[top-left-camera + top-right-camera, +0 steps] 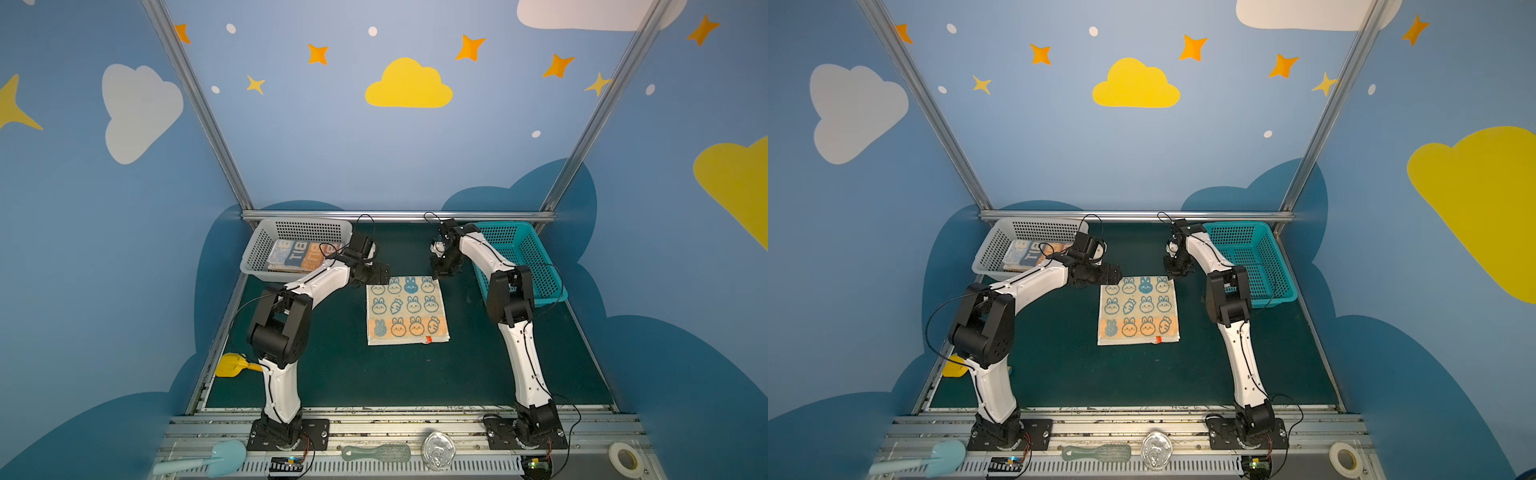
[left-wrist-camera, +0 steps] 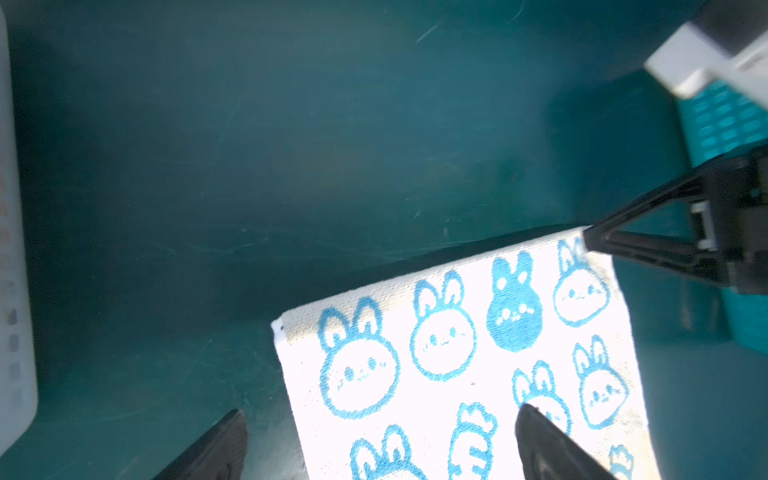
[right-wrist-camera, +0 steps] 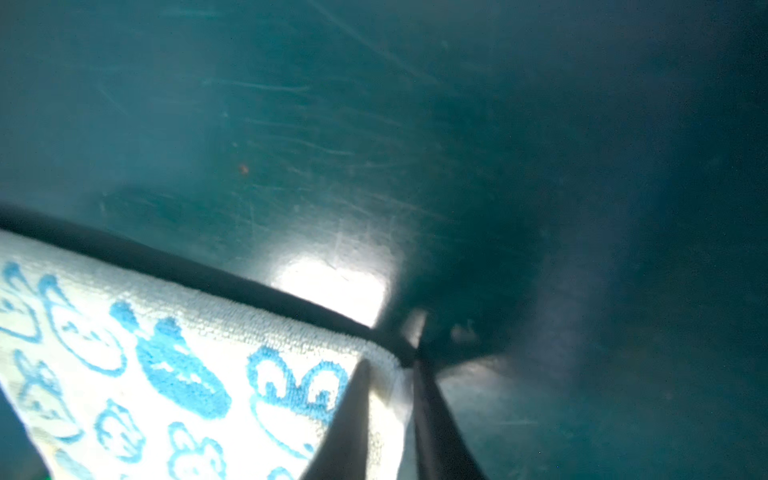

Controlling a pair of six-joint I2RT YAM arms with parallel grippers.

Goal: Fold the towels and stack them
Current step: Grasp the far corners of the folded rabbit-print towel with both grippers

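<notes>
Centrally, the bunny towel (image 1: pixel 407 309) lies flat on the green mat (image 1: pixel 332 365). The right gripper (image 3: pixel 390 362) pinches its far right corner. The left gripper (image 2: pixel 380 409) hangs spread wide over the far left corner. Folded towels (image 1: pixel 299 254) fill the grey basket (image 1: pixel 305 221) behind the left arm, and the teal basket (image 1: pixel 536 266) stands opposite.

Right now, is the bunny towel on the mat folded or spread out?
Folded: the bunny towel lies flat, folded in half, with a second layer visible at its near edge. The right gripper pinches one far corner.
</notes>
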